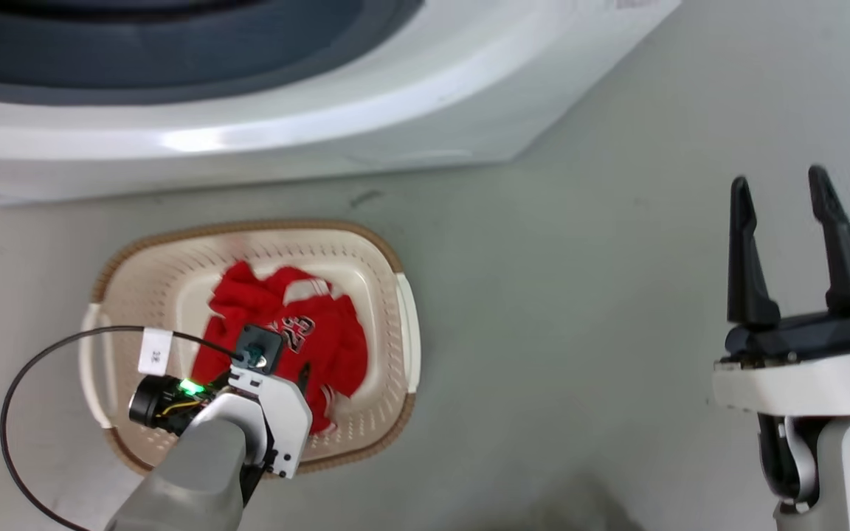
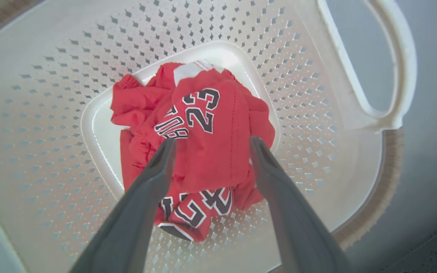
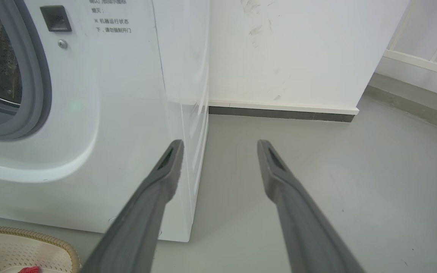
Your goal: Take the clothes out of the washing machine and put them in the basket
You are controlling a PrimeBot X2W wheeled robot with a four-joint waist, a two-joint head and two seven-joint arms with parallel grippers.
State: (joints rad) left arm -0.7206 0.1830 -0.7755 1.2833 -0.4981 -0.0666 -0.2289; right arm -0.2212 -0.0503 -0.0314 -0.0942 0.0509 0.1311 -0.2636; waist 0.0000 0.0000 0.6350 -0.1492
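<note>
Our left gripper (image 2: 212,142) hangs over the basket (image 1: 248,230), fingers spread and holding nothing. Below it the red clothes (image 2: 211,129) lie crumpled on the basket's bottom. Our right gripper (image 1: 779,181) is spread too, well apart, above the grey floor (image 1: 580,332). Beyond the basket we see the washing machine (image 1: 395,110).

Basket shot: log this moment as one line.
clothes: in basket | left tool: open over clothes | right tool: open, empty, above floor
</note>
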